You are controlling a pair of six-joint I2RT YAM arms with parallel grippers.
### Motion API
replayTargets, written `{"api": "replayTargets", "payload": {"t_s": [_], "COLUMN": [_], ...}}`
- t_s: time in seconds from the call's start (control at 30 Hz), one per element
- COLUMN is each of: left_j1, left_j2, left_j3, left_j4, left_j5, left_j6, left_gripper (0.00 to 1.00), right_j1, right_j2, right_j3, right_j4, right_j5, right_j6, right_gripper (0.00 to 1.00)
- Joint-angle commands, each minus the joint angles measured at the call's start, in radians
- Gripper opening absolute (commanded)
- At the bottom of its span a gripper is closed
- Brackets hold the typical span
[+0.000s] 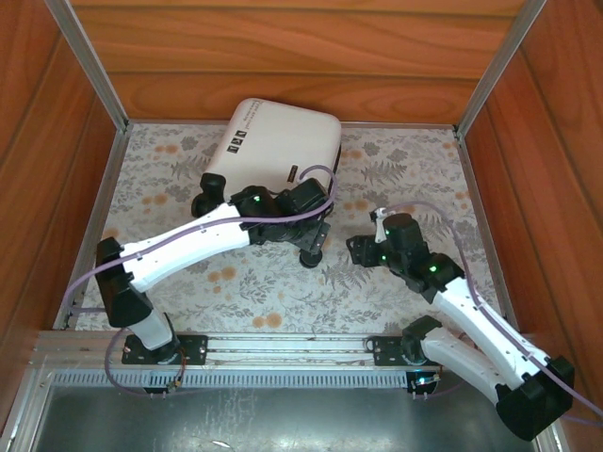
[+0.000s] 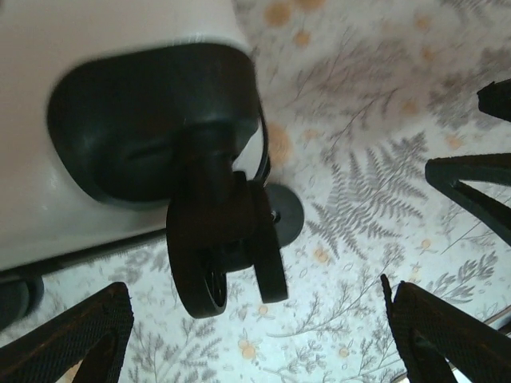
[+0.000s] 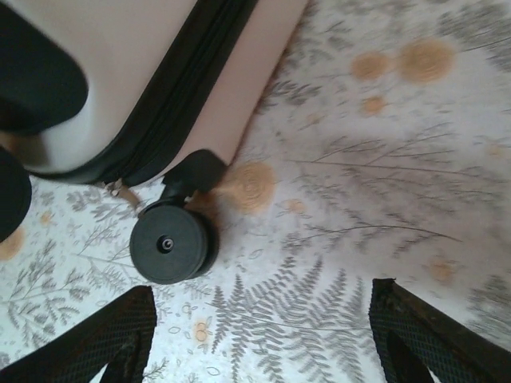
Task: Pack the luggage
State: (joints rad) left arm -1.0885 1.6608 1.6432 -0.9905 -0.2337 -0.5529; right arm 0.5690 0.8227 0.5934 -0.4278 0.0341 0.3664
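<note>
closed luggage (image 1: 278,141) near far desk edge; left tool (image 2: 255,289) wide at its wheel (image 2: 227,263), probably to reposition it; right tool (image 3: 263,291) wide, empty.

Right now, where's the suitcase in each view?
Top external: suitcase at upper centre, lying closed.
Left wrist: suitcase at upper left, with a caster wheel below it at mid-frame.
Right wrist: suitcase at upper left, its zipper running diagonally.
Shared landmark: fern-print table cover.
</note>
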Motion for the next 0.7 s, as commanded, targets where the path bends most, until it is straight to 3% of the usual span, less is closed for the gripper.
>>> {"api": "replayTargets", "payload": {"t_s": [0.0,0.37,0.53,0.67], "left_j1": [0.026,0.093,0.091,0.093], "left_j2": [0.024,0.184,0.25,0.269], "left_j3": [0.035,0.131,0.161,0.151], "left_j4": [-0.069,-0.08,-0.08,-0.08], "left_j5": [0.027,0.038,0.084,0.068], "left_j6": [-0.071,-0.155,-0.168,-0.19], "left_gripper": [0.86,0.76,0.69,0.53], "right_j1": [0.006,0.03,0.118,0.158], "right_j2": [0.016,0.077,0.121,0.175], "right_j3": [-0.047,-0.147,-0.211,-0.254], "right_j4": [0.224,0.381,0.501,0.618], "right_j5": [-0.12,-0.107,-0.058,-0.018], "right_j6": [-0.044,-0.135,-0.238,-0.247], "right_gripper": [0.75,0.79,0.79,0.78]}}
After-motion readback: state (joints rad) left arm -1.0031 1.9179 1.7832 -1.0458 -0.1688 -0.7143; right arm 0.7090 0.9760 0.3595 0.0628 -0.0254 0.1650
